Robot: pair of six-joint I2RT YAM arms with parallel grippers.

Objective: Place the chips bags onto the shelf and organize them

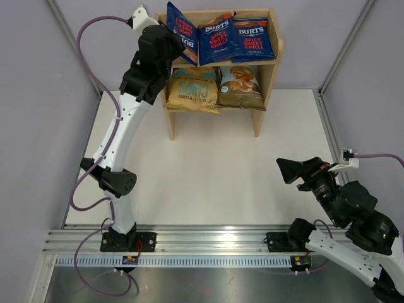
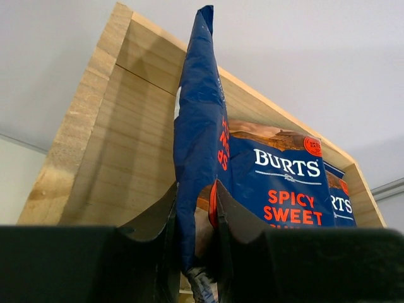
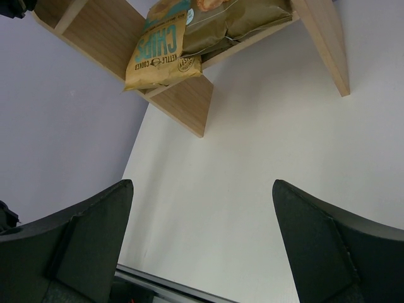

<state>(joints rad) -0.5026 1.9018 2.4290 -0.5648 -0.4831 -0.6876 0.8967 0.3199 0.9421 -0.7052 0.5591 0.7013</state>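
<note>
Five chips bags (image 1: 216, 43) on the shelf (image 1: 268, 69). Three dark-blue on top, reading "BURTS SPICY SWEET CHILLI"; below, tan-and-teal bag (image 1: 193, 88) marked "CHIPS" beside olive bag (image 1: 241, 85). Leftmost dark-blue bag (image 2: 199, 126) pinched edge-on by left gripper (image 2: 197, 202), close to the side panel (image 2: 120, 164). Right gripper (image 3: 202, 214) spread wide above the table (image 1: 208, 177).
</note>
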